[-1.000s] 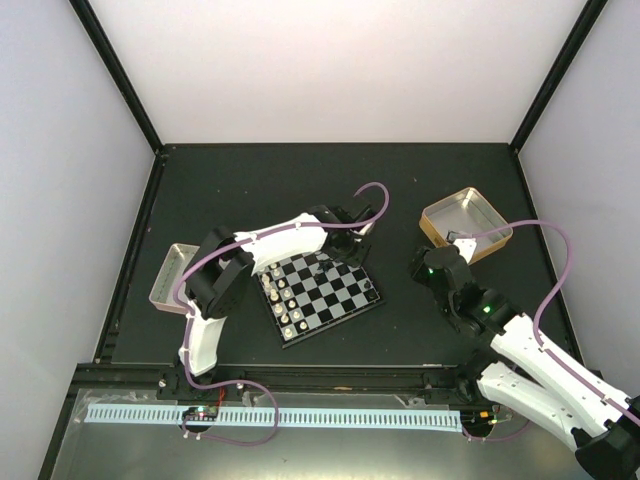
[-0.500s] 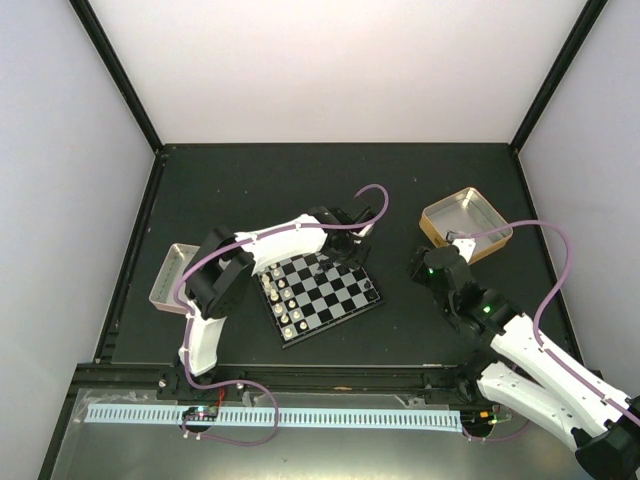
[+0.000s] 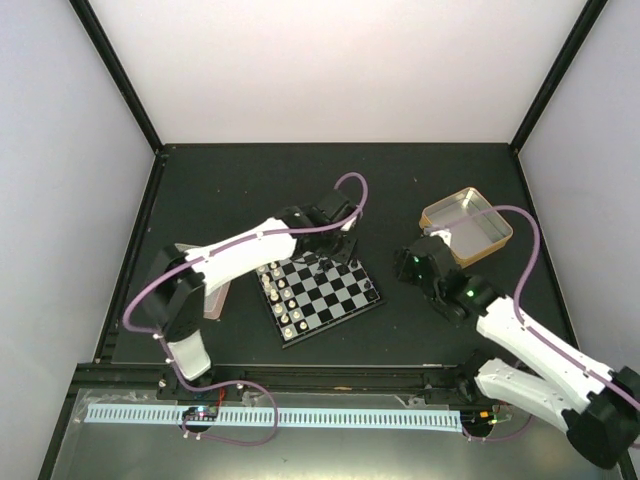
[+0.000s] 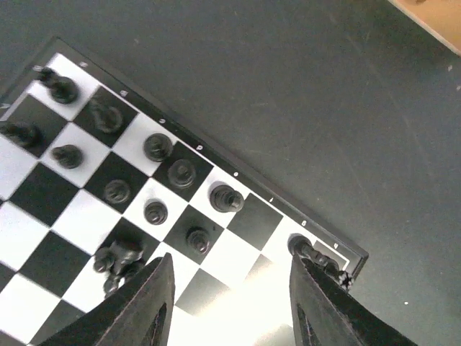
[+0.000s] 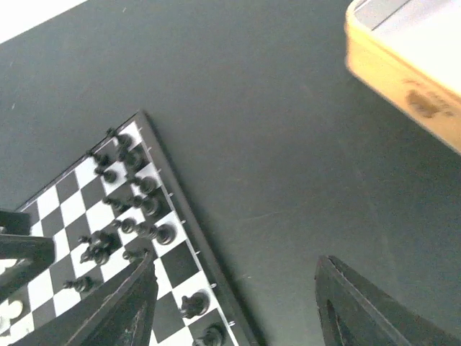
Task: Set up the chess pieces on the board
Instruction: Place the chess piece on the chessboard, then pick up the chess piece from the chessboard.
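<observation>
The board (image 3: 322,294) lies mid-table, turned at an angle. Black chess pieces (image 4: 167,171) fill its far-right rows; a few near my left finger (image 4: 119,260) lean or lie tipped, and one (image 4: 317,255) lies at the board's corner. Cream-white pieces (image 3: 283,305) line its near-left edge. My left gripper (image 4: 234,306) hangs open and empty over the black end of the board (image 4: 86,209); it also shows in the top view (image 3: 332,246). My right gripper (image 5: 241,310) is open and empty over bare table just right of the board (image 5: 108,216); it also shows in the top view (image 3: 408,266).
The gold tin (image 3: 467,225) stands at the back right, close behind my right wrist; it also shows in the right wrist view (image 5: 414,68). The silver-pink tray (image 3: 215,298) at the left is mostly hidden under my left arm. Pale walls edge the table.
My left arm's shoulder has swung left over the tray and its gripper has shifted slightly left. My right gripper has moved left, closer to the board.
</observation>
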Tool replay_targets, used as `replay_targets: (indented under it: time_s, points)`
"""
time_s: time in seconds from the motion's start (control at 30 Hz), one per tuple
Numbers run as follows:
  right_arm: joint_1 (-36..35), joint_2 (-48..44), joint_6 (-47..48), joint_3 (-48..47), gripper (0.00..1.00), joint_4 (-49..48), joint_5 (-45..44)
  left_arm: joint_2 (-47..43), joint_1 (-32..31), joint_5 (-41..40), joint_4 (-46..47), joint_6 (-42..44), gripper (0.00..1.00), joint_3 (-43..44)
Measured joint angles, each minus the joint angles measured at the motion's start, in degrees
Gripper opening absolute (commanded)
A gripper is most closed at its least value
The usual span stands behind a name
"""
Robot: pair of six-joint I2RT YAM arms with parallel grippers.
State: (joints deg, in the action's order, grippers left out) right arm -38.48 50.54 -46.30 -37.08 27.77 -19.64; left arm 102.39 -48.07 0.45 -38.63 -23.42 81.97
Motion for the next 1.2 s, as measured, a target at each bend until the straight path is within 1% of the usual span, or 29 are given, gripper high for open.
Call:
replay_targets:
  time_s: [0.13, 0.23, 0.33, 0.5, 0.67, 0.77, 0.87, 1.1, 1.2]
  points:
    - [0.0, 6.9, 4.5, -3.5, 0.54, -1.1, 6.6, -9.3, 1.4, -1.9, 2.3, -1.3, 0.48, -7.6]
    - [-0.2, 11.2, 7.6, -5.6, 0.52, -2.7, 12.3, -17.7, 3.6, -4.2, 3.5, -2.3, 0.52, -14.5]
    - [-1.2, 15.2, 9.8, -7.8, 0.51, -3.6, 16.2, -26.8, 5.8, -7.4, 4.1, -3.1, 0.56, -20.9]
    - [-6.7, 25.8, 12.7, -15.7, 0.41, -3.5, 18.9, -42.6, 7.2, -14.0, 5.0, -3.3, 0.64, -29.6]
    - [-11.2, 38.6, 14.5, -26.1, 0.36, -1.1, 18.6, -56.3, 8.4, -19.1, 5.8, -3.3, 0.65, -37.7]
    - [-13.0, 46.4, 14.9, -32.0, 0.34, 0.5, 18.0, -60.7, 9.2, -20.5, 5.6, -3.3, 0.66, -40.5]
    - [-14.2, 51.1, 15.1, -35.0, 0.33, 2.4, 16.9, -62.6, 9.8, -21.5, 5.6, -3.3, 0.66, -41.6]
    - [-14.3, 58.3, 15.0, -40.9, 0.3, 7.1, 10.9, -62.4, 9.9, -21.6, 5.7, -3.3, 0.66, -42.3]
    - [-14.3, 59.5, 14.9, -41.2, 0.27, 8.2, 9.0, -62.1, 10.1, -21.6, 5.7, -3.3, 0.66, -42.3]
